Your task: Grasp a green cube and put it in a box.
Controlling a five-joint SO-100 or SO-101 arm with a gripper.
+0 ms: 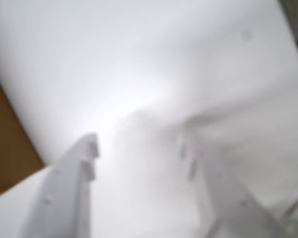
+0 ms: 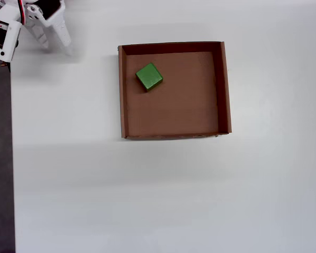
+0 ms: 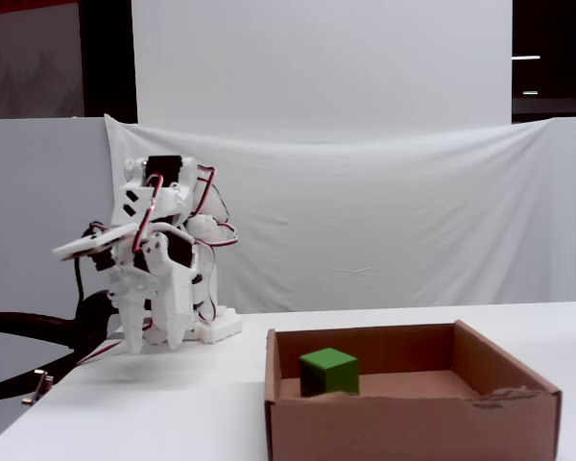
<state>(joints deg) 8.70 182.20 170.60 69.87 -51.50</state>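
Observation:
The green cube [image 2: 149, 76] lies inside the brown cardboard box [image 2: 225, 89], near its upper left corner in the overhead view. In the fixed view the cube [image 3: 329, 371] sits on the box's bottom behind the front wall [image 3: 413, 427]. My white gripper [image 2: 53, 43] is far from the box, at the table's upper left corner, pulled back near the arm's base [image 3: 154, 341]. In the blurred wrist view the gripper [image 1: 139, 146] has its two fingers wide apart with nothing between them. The cube does not show in that view.
The white table's left edge [image 2: 11, 158] borders a dark strip of floor. A white cloth backdrop [image 3: 384, 211] hangs behind the table. A black curved object [image 3: 29, 331] sticks out at the left. A blurred brown patch [image 1: 5, 139] fills the wrist view's left edge.

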